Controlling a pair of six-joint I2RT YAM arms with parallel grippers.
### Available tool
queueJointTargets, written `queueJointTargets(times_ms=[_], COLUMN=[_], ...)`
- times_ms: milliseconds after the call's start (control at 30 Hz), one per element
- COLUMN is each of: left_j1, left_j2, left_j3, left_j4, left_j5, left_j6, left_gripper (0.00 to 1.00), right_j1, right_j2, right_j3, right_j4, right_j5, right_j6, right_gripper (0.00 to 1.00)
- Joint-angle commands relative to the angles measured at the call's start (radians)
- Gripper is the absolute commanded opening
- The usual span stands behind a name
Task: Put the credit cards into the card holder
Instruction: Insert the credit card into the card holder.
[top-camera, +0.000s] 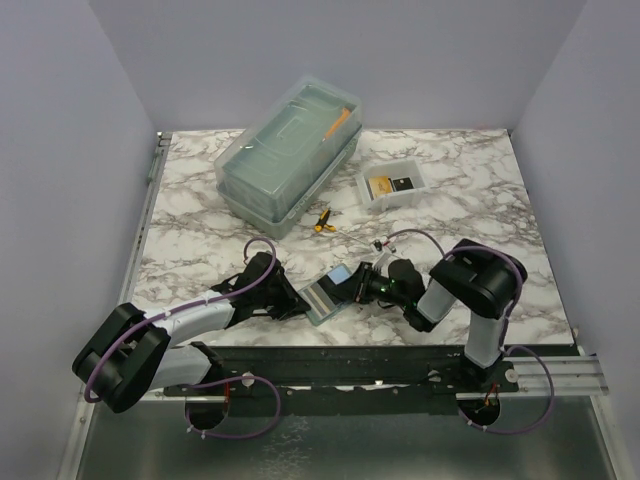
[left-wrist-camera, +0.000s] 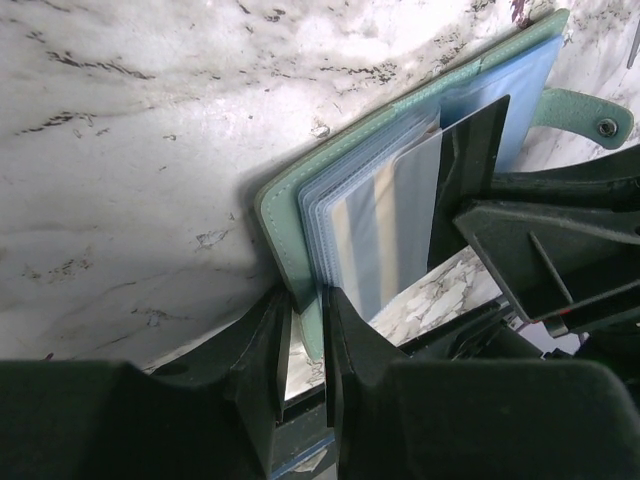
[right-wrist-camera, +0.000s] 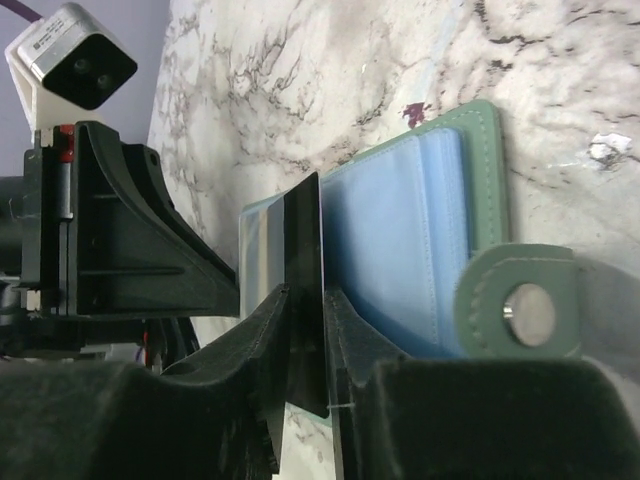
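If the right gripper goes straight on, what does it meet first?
Probably the pocket edge of the holder: the black card in the right gripper already looks partly in. Depth unclear.

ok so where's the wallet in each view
Top external: wallet low centre of the picture.
Left wrist: wallet from centre to upper right, green cover leftmost.
Right wrist: wallet centre right, blue pockets showing.
Shared landmark: black card stuck in its pockets, clear in both wrist views.
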Motion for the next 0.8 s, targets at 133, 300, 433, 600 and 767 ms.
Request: queueJointTargets(times_ms=[133, 300, 433, 600, 767], left_j1=[-0.004, -0.004, -0.004, -0.004, -0.004], left_j2=[0.015, 0.014, 0.022, 0.037, -0.003], left_j3=[-0.026, -0.026, -0.018, 0.006, -0.008], left_j4=[-0.019, -0.023, -0.023, -0.024, -0.044], left_j5=[-0.039, -0.039, -0.041, -0.038, -0.049], left_j6=[0.003, 0.005, 0.012, 0.029, 0.024], left_gripper=[0.25, 0.25, 0.25, 0.24, 0.23], right_j1=[0.014, 0.026, 0.074, 0.184, 0.175], right_j2=[-0.193, -0.235, -0.244, -0.228, -0.276], right_j3=[0.095, 0.148, 0.22, 0.248, 0.203], right_j4=[-0.657, -0.789, -0.893, -0.831, -0.75], right_j5=[0.098, 0.114, 0.147, 0.071, 0.077], right_j6=[-0.218, -0.325, -0.386, -0.313, -0.218], right_gripper=[0.41, 0.45, 0.44, 0.38, 0.42])
